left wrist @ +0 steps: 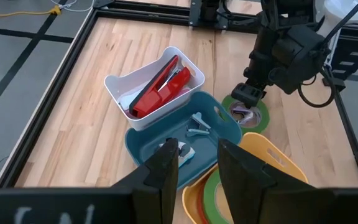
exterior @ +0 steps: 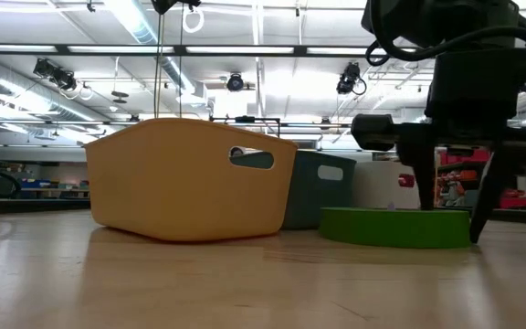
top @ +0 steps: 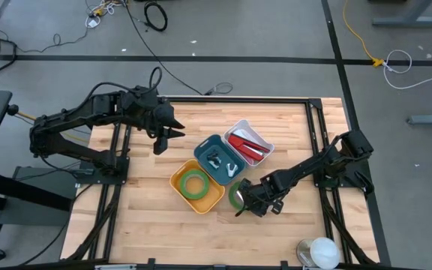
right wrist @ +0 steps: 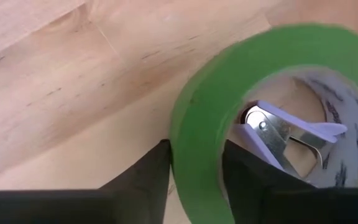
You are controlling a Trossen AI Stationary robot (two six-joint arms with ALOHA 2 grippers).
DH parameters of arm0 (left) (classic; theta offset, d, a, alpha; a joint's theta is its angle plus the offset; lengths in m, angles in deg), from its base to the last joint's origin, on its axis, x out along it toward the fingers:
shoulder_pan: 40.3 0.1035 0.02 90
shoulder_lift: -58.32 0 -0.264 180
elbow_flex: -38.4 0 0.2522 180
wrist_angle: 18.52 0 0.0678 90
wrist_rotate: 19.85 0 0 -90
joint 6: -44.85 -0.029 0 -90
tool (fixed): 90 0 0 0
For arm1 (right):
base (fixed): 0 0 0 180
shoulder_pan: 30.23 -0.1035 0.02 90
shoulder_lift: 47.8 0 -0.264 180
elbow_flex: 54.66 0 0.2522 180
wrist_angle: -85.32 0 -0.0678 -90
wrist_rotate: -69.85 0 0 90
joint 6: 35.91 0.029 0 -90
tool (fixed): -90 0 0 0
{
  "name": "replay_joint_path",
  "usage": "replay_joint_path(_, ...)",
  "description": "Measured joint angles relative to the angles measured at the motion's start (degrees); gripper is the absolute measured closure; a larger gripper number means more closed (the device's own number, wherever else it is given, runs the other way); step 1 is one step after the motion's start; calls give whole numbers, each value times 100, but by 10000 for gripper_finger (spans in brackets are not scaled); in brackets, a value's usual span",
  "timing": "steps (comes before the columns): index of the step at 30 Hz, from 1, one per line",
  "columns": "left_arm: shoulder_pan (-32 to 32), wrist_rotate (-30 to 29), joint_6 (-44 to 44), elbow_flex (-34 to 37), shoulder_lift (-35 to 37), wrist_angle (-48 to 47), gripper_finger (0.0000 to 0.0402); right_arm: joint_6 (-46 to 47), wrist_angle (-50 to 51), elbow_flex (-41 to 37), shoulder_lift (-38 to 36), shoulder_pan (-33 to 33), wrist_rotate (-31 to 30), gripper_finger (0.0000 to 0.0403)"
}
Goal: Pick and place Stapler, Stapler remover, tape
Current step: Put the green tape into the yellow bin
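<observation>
A green tape roll lies flat on the wooden table, just right of the yellow bin. A lavender staple remover lies inside the roll's hole. My right gripper comes down over the roll's right side and is closing on its wall. The red stapler lies in the white bin. Another green tape roll lies in the yellow bin. My left gripper hangs part shut and empty above the table, left of the bins. My right gripper straddles the roll's green wall, with one finger inside the hole and the other outside. The fingers come from above, pointing steeply down. The roll lies flat on the table.
The blue bin with staple removers stands between the white and yellow bins. A white round object sits at the table's near right corner. Bare wood lies to the left of the bins and along the near edge.
</observation>
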Motion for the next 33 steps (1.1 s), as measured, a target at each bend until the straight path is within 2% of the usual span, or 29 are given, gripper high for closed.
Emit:
replay_joint_path(8,0,-1,0,0,0,0,287,-1,11,0,0,0,4,303)
replay_joint_path(16,0,-1,0,0,0,-2,287,-1,13,0,-2,0,-9,303)
replay_joint_path(20,-2,-1,0,0,0,-2,287,-6,32,0,-75,-55,-200,308)
replay_joint_path(33,-1,-1,2,0,2,17,287,307,348,0,-821,-328,-309,311)
